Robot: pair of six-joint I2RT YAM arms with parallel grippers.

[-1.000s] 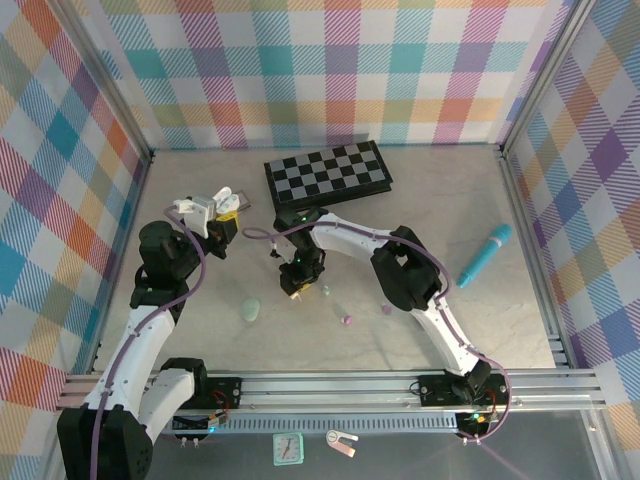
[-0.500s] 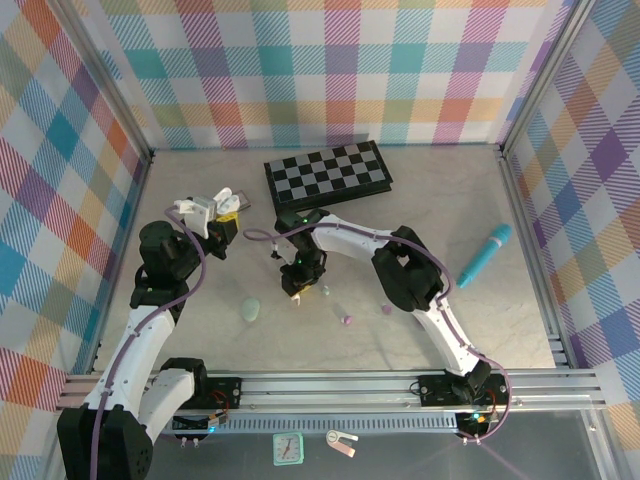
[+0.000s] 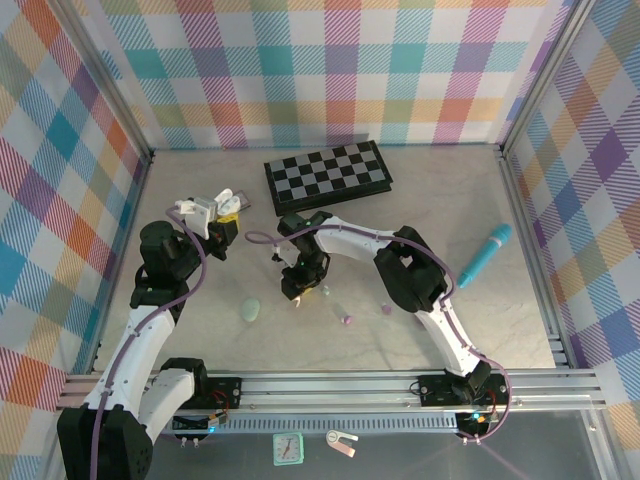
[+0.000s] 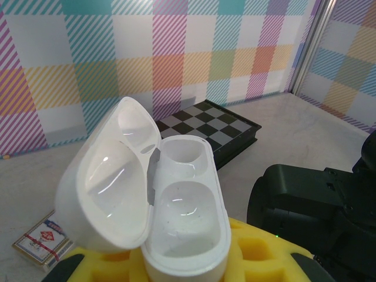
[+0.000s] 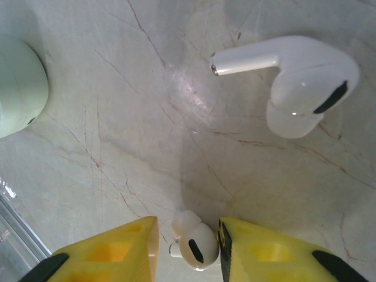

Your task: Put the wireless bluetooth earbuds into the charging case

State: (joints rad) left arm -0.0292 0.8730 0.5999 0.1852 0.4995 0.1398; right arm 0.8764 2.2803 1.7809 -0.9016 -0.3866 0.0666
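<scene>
Nothing loaded yet: our left gripper [image 3: 207,212] clamped the open, empty charging case [image 4: 182,232] beside the chessboard [image 3: 327,173]; right gripper [image 5: 187,236] straddled a white earbud [image 5: 197,247] near it, we couldn't tell if pinched.

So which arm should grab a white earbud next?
Probably the right: an earbud sits on the table between the fingers of the right gripper, and the left gripper is holding the open case.
</scene>
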